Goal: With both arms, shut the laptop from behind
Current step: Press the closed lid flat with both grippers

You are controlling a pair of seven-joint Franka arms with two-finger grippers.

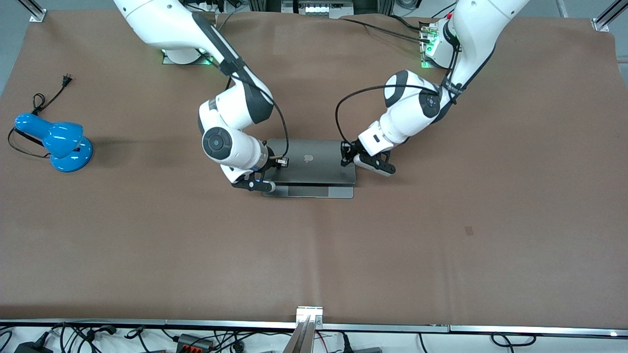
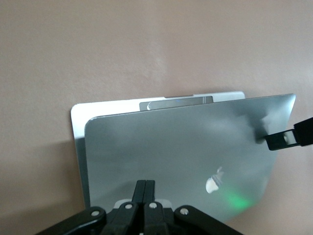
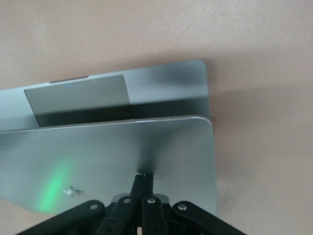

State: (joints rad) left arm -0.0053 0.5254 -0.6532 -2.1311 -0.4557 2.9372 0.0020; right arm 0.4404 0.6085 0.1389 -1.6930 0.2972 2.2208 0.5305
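Both arms reach low; left gripper (image 1: 349, 156) & right gripper (image 1: 274, 166), fingers together, pointing down.

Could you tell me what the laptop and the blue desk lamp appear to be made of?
The laptop looks like brushed grey metal, probably aluminium: in the left wrist view its lid has a satin sheen and softly mirrors a green light. The blue desk lamp looks like glossy painted metal or plastic; sharp white highlights show on its shade, but the look alone cannot settle which.

Your laptop (image 1: 310, 169) lay mid-table, its lid tipped low over the base. The right gripper (image 1: 259, 185) and left gripper (image 1: 365, 161) pressed on the lid's two ends. A lamp (image 1: 59, 142) stood well apart, toward the right arm's end.
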